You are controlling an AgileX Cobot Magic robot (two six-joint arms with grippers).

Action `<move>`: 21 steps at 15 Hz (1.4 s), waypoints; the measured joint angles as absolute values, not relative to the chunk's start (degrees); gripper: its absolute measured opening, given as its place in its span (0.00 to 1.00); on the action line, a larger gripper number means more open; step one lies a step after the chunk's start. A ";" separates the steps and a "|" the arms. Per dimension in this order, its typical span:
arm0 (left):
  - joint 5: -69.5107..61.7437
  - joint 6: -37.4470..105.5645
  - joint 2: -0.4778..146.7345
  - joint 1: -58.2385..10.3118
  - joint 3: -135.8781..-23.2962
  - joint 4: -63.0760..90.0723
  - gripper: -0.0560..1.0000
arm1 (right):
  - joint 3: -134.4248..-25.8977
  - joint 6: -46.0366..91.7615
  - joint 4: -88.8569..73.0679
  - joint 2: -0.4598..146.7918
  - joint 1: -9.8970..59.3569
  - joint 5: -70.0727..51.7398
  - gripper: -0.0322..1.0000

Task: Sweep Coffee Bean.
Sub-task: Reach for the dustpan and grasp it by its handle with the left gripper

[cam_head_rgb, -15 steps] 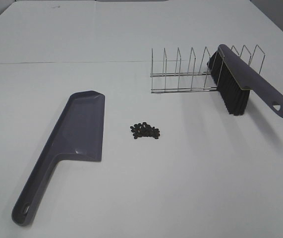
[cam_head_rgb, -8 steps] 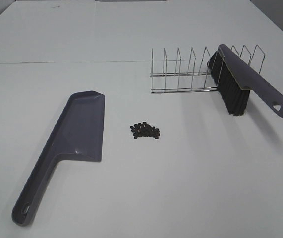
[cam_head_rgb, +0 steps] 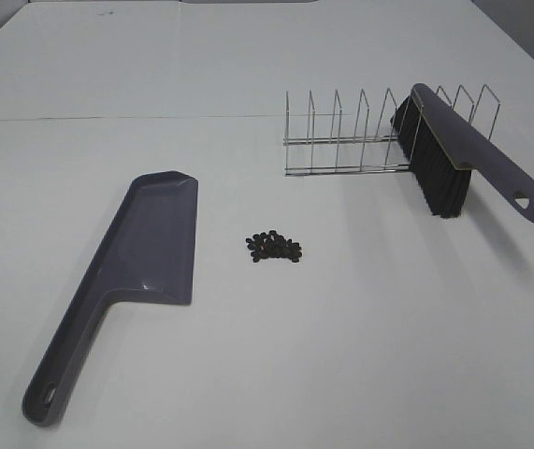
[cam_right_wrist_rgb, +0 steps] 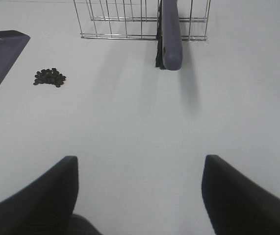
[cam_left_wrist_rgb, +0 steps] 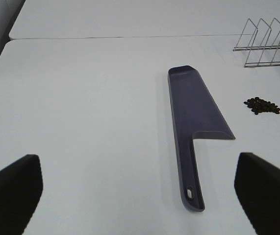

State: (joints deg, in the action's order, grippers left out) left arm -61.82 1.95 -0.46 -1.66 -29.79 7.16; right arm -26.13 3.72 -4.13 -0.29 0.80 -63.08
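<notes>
The coffee bean (cam_head_rgb: pixel 274 247) lies as a small dark cluster on the white table, between the dustpan and the brush. A grey-purple dustpan (cam_head_rgb: pixel 150 245) lies flat to its left, handle toward the front edge. The matching brush (cam_head_rgb: pixel 463 150) with black bristles leans in a wire rack at the right. Neither gripper shows in the high view. In the left wrist view my left gripper (cam_left_wrist_rgb: pixel 137 164) is open above the table, short of the dustpan (cam_left_wrist_rgb: pixel 193 105) handle, with the beans (cam_left_wrist_rgb: pixel 262 105) off to one side. My right gripper (cam_right_wrist_rgb: pixel 140 164) is open and holds nothing, well back from the brush (cam_right_wrist_rgb: pixel 171 36) and the beans (cam_right_wrist_rgb: pixel 50 77).
A wire rack (cam_head_rgb: pixel 341 140) with several upright dividers stands at the back right and holds the brush. It also shows in the wrist views, as the rack (cam_left_wrist_rgb: pixel 267 41) and the rack (cam_right_wrist_rgb: pixel 120 22). A seam crosses the table (cam_head_rgb: pixel 108 117) behind the objects.
</notes>
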 joint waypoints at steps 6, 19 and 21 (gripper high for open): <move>-61.82 1.95 -0.46 -1.66 -29.79 7.28 0.99 | -26.13 3.72 -4.13 -0.29 0.80 -63.08 0.64; -61.82 1.95 -0.46 -1.66 -29.79 7.28 0.99 | -26.13 3.72 -4.13 -0.29 0.80 -63.08 0.64; -61.82 1.95 -0.46 -1.66 -29.79 7.33 0.99 | -26.13 3.72 -4.13 -0.29 0.80 -63.08 0.64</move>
State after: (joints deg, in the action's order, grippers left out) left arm -61.82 1.95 -0.46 -1.66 -29.79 7.33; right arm -26.13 3.72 -4.13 -0.29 0.80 -63.08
